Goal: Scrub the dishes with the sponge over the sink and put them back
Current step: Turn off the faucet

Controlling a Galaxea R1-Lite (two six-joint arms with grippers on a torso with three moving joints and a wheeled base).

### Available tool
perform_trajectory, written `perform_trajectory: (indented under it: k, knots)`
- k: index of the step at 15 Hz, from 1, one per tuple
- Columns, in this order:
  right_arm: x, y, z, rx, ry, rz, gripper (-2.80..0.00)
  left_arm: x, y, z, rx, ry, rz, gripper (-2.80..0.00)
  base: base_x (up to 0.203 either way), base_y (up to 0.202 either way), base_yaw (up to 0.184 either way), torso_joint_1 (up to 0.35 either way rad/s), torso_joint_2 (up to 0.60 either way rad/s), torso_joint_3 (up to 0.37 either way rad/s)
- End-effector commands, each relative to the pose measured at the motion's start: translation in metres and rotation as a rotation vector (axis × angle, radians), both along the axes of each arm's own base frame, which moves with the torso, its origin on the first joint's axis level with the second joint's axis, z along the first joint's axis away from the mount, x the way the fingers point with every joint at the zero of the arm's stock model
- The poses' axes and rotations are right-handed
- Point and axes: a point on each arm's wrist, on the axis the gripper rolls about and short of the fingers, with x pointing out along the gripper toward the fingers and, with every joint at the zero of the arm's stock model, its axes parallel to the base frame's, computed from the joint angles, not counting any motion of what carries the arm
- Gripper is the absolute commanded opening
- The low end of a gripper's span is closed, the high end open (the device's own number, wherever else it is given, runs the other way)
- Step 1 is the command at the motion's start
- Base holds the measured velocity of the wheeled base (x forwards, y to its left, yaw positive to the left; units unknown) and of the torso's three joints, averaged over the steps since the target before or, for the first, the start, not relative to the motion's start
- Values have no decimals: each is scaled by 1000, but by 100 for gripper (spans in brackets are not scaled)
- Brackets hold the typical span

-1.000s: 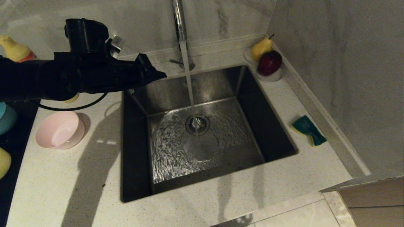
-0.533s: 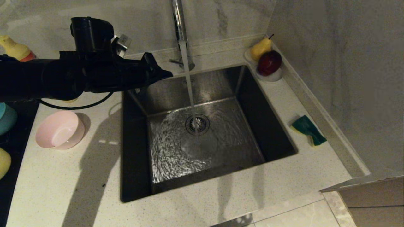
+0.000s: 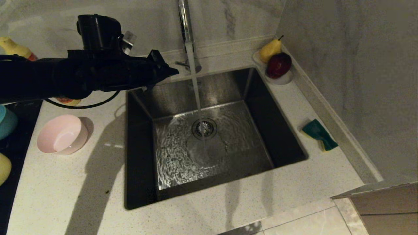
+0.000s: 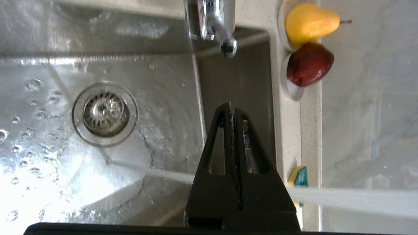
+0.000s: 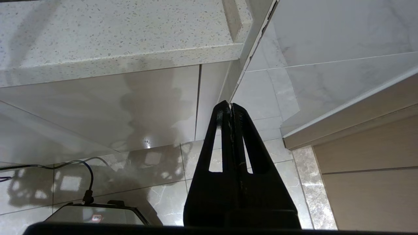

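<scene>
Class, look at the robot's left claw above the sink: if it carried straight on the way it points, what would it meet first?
Probably the falling water stream below the tap. The shut left claw points down and across the sink towards it, with nothing between; depth is uncertain, so it could pass just in front.

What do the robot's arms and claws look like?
They're black all over. The left arm is a thick dark tube with a round black cap on top, a small silver piece beside it and a thin black cable looping underneath. The left gripper and right gripper match: two flat black fingers tapering to a point, each with a long slot cut through.
</scene>
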Motion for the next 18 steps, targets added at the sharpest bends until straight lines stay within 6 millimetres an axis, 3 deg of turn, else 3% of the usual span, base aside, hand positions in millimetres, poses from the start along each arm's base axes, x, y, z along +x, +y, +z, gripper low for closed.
perform_trajectory:
  k: [1,18]
  knots:
    - [0,0,0,-1,0,1,-280,6,-1,4,-8,-20,13,-280,0,0,0,0,0,0]
    - [0,0,0,-1,0,0,-280,40,-8,-4,-61,-124,70,-280,0,0,0,0,0,0]
